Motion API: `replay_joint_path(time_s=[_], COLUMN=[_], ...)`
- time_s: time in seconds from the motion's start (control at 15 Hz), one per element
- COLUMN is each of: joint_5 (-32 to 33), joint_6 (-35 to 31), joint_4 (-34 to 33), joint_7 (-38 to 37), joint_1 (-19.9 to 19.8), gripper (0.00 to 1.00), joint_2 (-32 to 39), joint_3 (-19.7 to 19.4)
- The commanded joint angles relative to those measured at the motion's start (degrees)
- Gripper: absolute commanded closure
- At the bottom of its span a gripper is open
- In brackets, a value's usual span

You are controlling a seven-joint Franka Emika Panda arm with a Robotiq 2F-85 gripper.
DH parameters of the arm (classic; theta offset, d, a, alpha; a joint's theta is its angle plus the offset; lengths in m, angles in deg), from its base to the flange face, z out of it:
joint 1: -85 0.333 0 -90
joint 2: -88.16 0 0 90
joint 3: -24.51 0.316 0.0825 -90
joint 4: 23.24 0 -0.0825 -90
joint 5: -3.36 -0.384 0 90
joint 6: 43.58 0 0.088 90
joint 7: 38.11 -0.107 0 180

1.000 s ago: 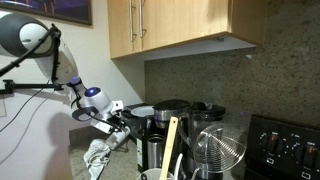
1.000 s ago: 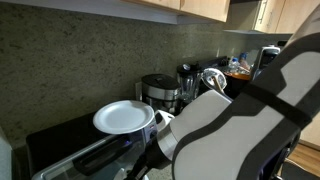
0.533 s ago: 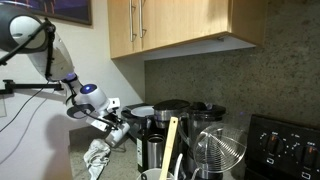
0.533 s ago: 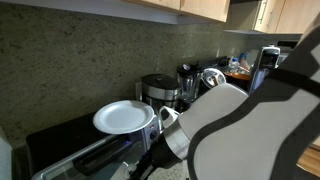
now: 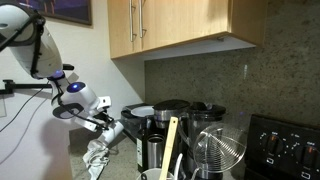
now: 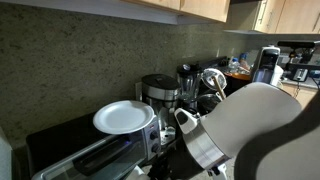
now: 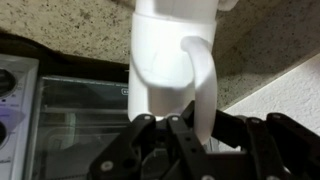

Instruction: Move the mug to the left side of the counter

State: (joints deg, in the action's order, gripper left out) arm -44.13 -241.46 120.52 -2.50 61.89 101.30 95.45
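In the wrist view the white mug (image 7: pixel 172 55) fills the middle, its handle (image 7: pixel 200 85) pointing toward the camera. My gripper (image 7: pixel 178 122) is shut on that handle, one dark finger on each side of it. Behind the mug lies the pale speckled counter (image 7: pixel 60 25). In an exterior view the gripper (image 5: pixel 113 131) holds the mug (image 5: pixel 117 129) in the air, left of the row of appliances. In an exterior view only the mug's edge shows, at the bottom.
A crumpled cloth (image 5: pixel 98 158) lies below the gripper. Dark appliances (image 5: pixel 165 125), a wire basket (image 5: pixel 218 150) and a wooden spatula (image 5: pixel 170 140) crowd the counter. A white plate (image 6: pixel 123 117) rests on the toaster oven (image 7: pixel 60 100). Wooden cupboards (image 5: pixel 180 25) hang overhead.
The arm has swung left and away from the appliances, carrying the mug with it. The grip on the handle is unchanged.
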Motion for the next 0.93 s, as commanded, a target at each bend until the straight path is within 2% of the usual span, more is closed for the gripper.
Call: replay_joint_path(time_s=[0.0, 0.2, 0.47, 0.73, 0.87], joint_5=[3.26, 1.60, 1.15, 0.41, -0.96], joint_6=[-0.39, 0.04, 0.92, 3.45, 8.06], joint_4=[3.67, 7.73, 10.20, 10.91, 10.95], joint_7=[-3.11, -0.89, -0.68, -0.88, -1.39], joint_1=[-10.68, -15.50, -19.42, -20.87, -20.60], gripper=[0.98, 0.98, 0.98, 0.98, 0.98], joint_2=[-2.87, -1.65, -2.41, -4.22, -7.38], joint_3=[9.93, 12.70, 13.39, 12.88, 11.68])
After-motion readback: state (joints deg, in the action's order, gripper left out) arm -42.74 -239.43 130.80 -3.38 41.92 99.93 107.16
